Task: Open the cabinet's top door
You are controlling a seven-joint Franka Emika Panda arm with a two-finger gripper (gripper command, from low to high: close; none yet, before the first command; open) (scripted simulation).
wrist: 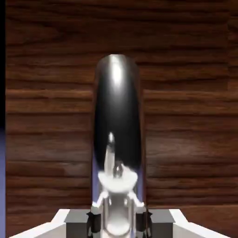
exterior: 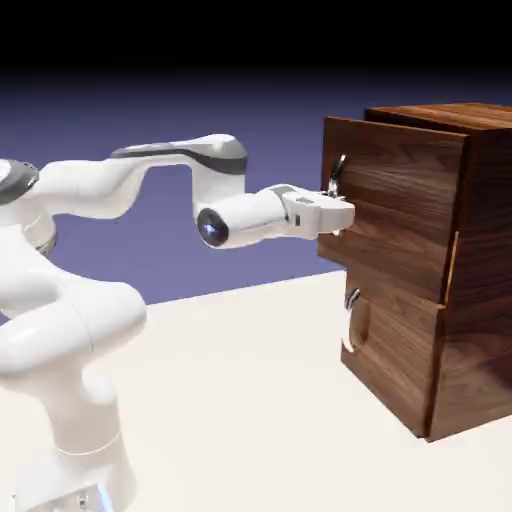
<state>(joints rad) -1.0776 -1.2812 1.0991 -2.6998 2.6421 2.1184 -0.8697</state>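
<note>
Exterior view: white arm (exterior: 120,190) stretched level across the pale worktop (exterior: 250,400) toward the dark walnut cabinet (exterior: 470,260) standing at the worktop's right side. Gripper (exterior: 343,215) pressed up against the top door (exterior: 385,200), at the lower end of that door's curved silver handle (exterior: 336,178). Top door seen pulled slightly forward of the cabinet body, a step visible along the top edge and a thin bright gap down the side. Shorter lower panel (exterior: 395,350) beneath, carrying its own curved silver handle (exterior: 350,320), untouched and well clear of the gripper. Plain blue-violet backdrop behind.

Hand view: frame filled with horizontal dark wood grain of the top door, a sliver of blue at the left edge. Polished silver handle (wrist: 118,121) running up the middle, rounded at the top, reflecting light. Grey fingertips (wrist: 76,218) at the bottom edge, clenched on the handle's lower end from both sides, metal touching both pads with no gap to either side. Gripper grasping the top door's handle, wrist level and aimed straight at the wood.
</note>
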